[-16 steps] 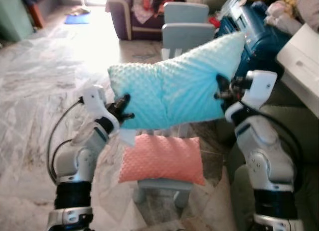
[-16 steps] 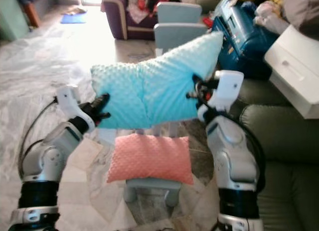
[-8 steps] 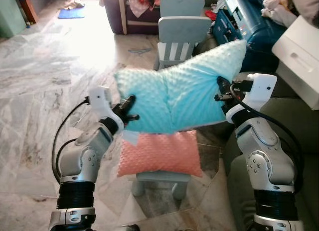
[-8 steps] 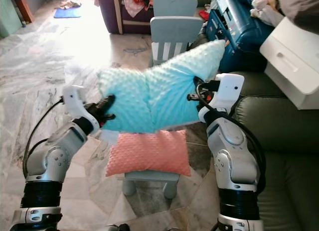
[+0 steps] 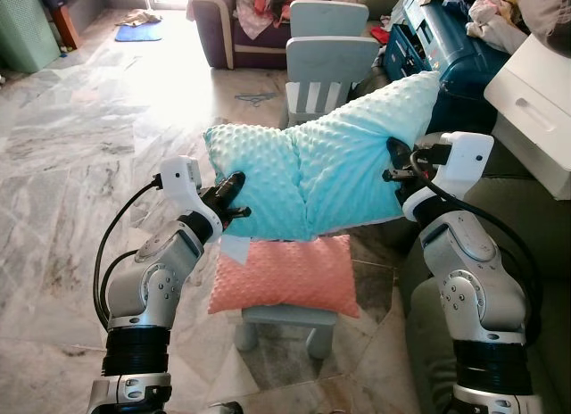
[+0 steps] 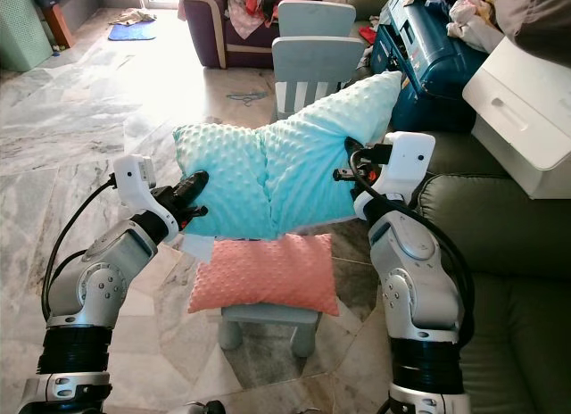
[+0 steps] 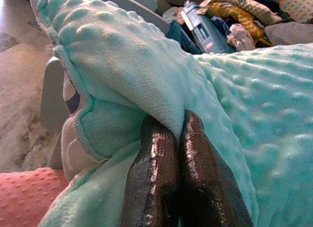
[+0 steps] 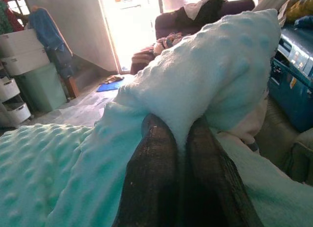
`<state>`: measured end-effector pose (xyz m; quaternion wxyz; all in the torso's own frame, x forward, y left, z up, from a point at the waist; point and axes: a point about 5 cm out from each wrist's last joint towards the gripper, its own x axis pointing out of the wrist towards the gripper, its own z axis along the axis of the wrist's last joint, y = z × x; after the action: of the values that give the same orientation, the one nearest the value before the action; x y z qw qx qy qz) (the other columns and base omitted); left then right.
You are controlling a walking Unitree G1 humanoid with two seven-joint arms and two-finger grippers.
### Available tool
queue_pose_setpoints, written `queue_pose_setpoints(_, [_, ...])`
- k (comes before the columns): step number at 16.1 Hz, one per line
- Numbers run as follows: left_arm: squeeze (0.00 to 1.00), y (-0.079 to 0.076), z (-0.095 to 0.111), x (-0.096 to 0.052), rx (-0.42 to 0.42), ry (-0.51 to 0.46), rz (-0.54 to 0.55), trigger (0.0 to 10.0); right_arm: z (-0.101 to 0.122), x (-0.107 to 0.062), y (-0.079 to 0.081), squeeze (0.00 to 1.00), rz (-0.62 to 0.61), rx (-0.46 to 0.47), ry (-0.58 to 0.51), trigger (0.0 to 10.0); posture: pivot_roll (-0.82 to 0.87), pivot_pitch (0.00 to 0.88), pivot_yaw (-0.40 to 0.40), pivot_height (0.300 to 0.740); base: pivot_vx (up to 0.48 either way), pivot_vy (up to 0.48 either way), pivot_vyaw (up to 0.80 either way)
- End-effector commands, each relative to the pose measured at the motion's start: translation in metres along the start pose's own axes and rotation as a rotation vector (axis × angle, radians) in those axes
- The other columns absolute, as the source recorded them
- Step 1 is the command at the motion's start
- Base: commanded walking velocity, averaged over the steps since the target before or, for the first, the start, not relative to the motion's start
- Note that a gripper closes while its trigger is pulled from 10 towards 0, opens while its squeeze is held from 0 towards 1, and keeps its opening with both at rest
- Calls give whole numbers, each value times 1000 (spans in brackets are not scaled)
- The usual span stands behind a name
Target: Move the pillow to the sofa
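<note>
Head views show the turquoise dotted pillow (image 5: 321,169) held up in the air between both arms, its long axis running left to right and tilted, with the right end riding higher and farther than the left. At the left end the left hand (image 5: 229,195) has its two black fingers pressed together on a fold of the cover; the left wrist view shows the fabric nipped between the fingertips (image 7: 168,134). At the right end the right hand (image 6: 351,162) pinches the pillow's edge the same way, fingers closed on a ridge of plush in the right wrist view. Below the pillow, apart from it, a coral pillow (image 5: 287,276) lies on a small grey stool (image 5: 285,323), and a pale blue child's chair (image 5: 328,62) stands farther off behind. The relation that matters is sideways: the dark olive sofa (image 6: 508,280) lies to the right, just beside the right arm, so the pillow's right end is already nearer the seat. I judge the carry calls for a swing or turn to the right, with the right hand leading over the cushion and the left following, keeping the pillow above the coral one as it goes.
</note>
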<state>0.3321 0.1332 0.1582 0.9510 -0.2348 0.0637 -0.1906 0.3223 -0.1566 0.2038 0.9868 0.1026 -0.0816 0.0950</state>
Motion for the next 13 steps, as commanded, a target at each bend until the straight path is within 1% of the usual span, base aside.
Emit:
queue_pose_setpoints(1, [0,-2,2,0,-6,-9,-13,0,8,1,2,0,3,-3,-36,0,-156,86,-31,740,0,0,0])
queue_pose_setpoints(4, [0,-2,2,-1,-6,-9,-13,0,8,1,2,0,2,-1,-32,0,-157,88,-32,740,0,0,0])
queue_pose_setpoints(5, [0,-2,2,-1,-7,-6,-13,0,7,1,2,0,2,0,-29,0,-158,89,-32,740,0,0,-500])
queue_pose_setpoints(13, [0,-4,-4,-1,-11,17,-20,0,5,-1,2,0,-2,4,-14,0,-161,92,-33,740,0,0,-791])
